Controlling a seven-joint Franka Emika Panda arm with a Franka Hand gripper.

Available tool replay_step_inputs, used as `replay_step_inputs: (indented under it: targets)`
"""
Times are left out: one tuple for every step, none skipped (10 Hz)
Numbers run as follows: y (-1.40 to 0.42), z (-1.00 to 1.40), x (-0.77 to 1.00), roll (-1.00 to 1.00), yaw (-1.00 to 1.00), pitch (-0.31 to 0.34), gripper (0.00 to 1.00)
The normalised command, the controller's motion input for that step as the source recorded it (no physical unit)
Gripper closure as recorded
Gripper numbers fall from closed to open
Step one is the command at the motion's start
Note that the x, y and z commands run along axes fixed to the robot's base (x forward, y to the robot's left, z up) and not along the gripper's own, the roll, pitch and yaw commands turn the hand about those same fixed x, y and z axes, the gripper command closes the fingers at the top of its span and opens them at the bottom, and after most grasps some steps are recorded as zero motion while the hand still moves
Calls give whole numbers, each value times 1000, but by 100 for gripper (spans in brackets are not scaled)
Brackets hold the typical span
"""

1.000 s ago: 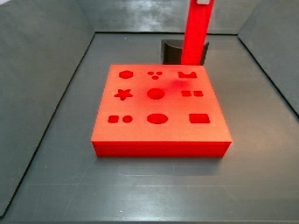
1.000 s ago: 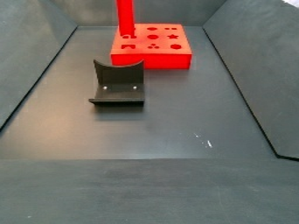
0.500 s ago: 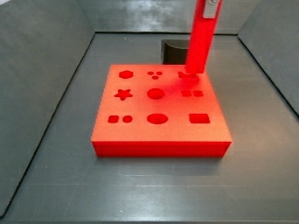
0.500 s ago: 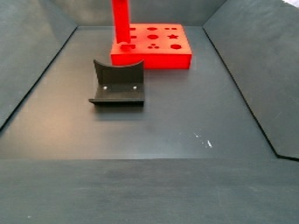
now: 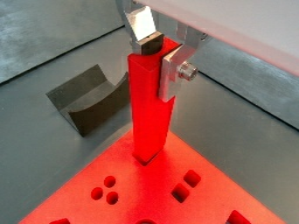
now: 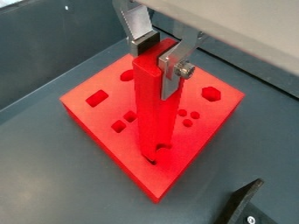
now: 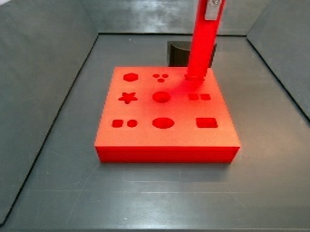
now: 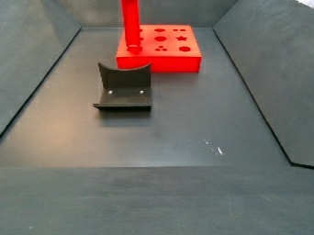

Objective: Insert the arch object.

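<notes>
The gripper (image 5: 158, 54) is clamped on the top of the arch object (image 5: 149, 109), holding it upright over the red board (image 6: 105, 107) near the floor's far edge. Its lower end meets a hole at the board's edge; seating appears to remain.

Silver-plated end effector (image 5: 160, 52), dark pads, one screw.

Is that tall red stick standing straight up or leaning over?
Upright. The arch object stands vertical in both side views, clamped near its top by the gripper, its lower end meeting the red board.
</notes>
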Motion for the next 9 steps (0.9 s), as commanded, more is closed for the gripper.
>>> replay_step_inputs:
  targets:
    - [0, -97, 0, 37, -17, 0, 100]
    - [0, -146, -11, 53, -17, 0, 100]
    - [0, -194, -29, 37, -17, 0, 100]
    - [-29, -206, 0, 3, -9, 0, 100]
    - [-29, -231, 0, 13, -20, 0, 100]
    - [-26, -240, 0, 0, -31, -6, 100]
    - [-11, -283, 157, 0, -37, -17, 100]
    - [0, -286, 360, 0, -40, -23, 100]
    - [0, -223, 303, 0, -80, 0, 100]
